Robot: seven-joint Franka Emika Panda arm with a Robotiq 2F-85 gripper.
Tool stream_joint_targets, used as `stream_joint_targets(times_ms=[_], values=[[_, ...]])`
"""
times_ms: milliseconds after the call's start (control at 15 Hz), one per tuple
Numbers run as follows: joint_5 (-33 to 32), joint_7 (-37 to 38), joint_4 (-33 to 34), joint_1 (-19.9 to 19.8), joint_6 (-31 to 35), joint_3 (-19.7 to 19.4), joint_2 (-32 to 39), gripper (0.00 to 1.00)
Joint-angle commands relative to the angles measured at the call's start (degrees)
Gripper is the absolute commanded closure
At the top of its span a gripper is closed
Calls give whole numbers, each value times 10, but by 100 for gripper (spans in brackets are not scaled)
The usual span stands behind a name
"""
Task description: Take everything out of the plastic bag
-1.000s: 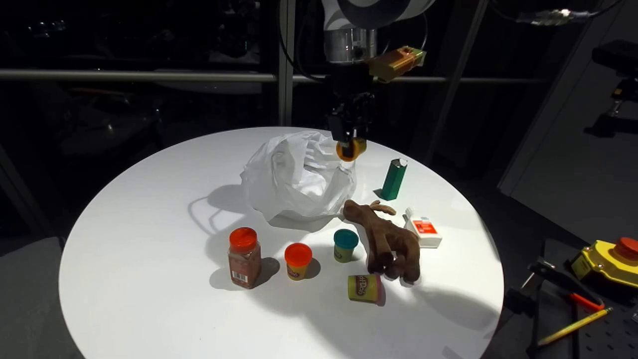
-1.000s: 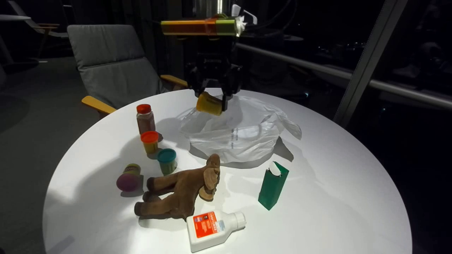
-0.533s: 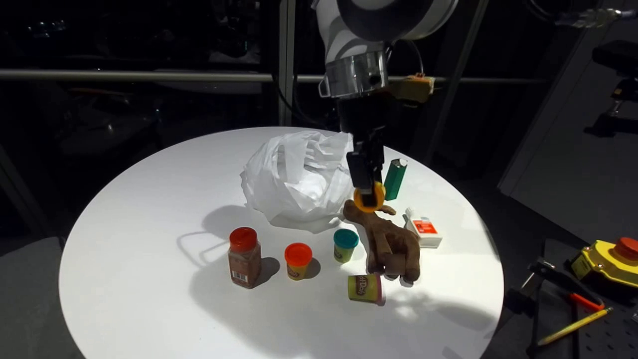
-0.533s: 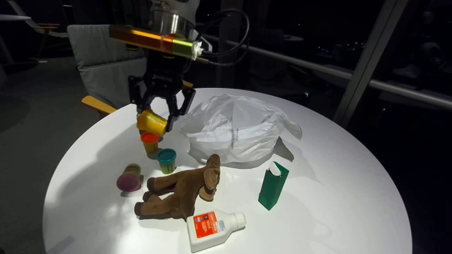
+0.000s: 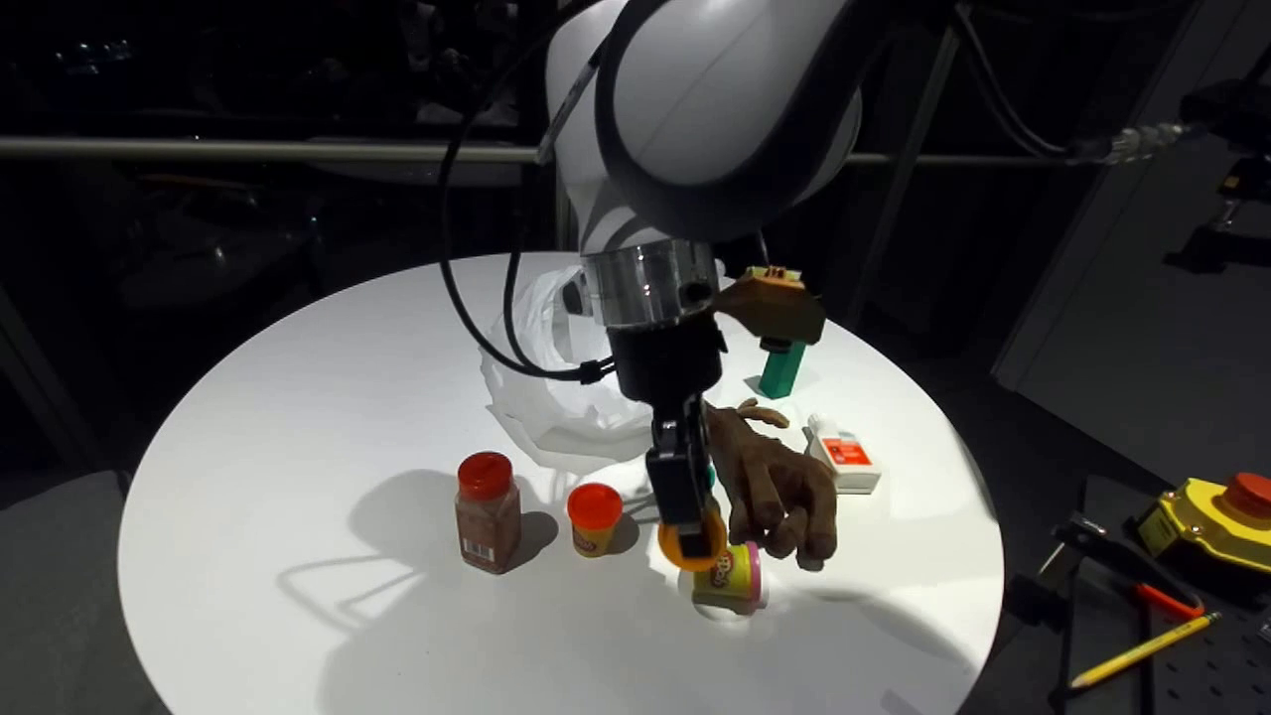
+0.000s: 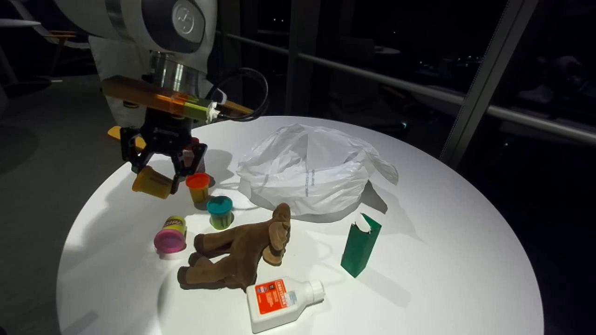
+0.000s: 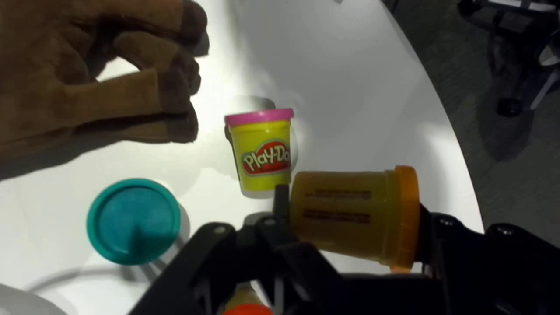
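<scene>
The plastic bag (image 6: pixel 321 184) is a thin, translucent white film, glossy and heavily wrinkled, resting on the smooth, round white bench (image 6: pixel 447 265). The brown plush toy (image 6: pixel 242 246) has soft fabric and dark feet. The green carton (image 6: pixel 359 251) has flat sides and stands upright; the white bottle (image 6: pixel 279 302) is flat-sided, carries a red label and lies down. The jar (image 5: pixel 487 516) shows reddish-brown contents behind clear walls, under a red lid. The red-lidded tub (image 5: pixel 594 516) and the teal-lidded tub (image 7: pixel 133 221) stand upright; the pink-lidded tub (image 7: pixel 263 153) lies on its side. Each tub is a tapered cylinder.

The fingers (image 7: pixel 281 203) grasp the orange-lidded tub (image 7: pixel 345 214) end to end: one bears on the base, the other on the lid. This tub is held sideways, raised above the bench, outside the bag and well apart from it.

In an exterior view, the arm (image 5: pixel 725 109) covers part of the bag, and the teal-lidded tub is almost wholly screened by the fingers. In the wrist view, the plush toy is cut off at the left edge and the red-lidded tub at the bottom edge. The bag's interior cannot be made out.
</scene>
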Motion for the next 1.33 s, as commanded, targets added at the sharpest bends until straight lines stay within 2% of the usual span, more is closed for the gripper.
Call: stream_joint_targets(times_ms=[0,267,533,600,667,733,867,933,1133,1267], values=[[-6,6,11,18,62,1,36,66],[-39,18,5,40,124,-9,61,66],[-115,71,-5,74,204,-45,74,66],[-133,84,-7,82,214,-54,74,56],[-148,97,-8,88,221,-64,72,16],[-159,109,-9,94,222,-71,70,16],[-166,125,-11,94,202,-79,57,2],[-160,125,-11,87,181,-77,48,0],[-150,130,-19,70,147,-82,13,0],[-143,120,-18,52,95,-83,-18,0]])
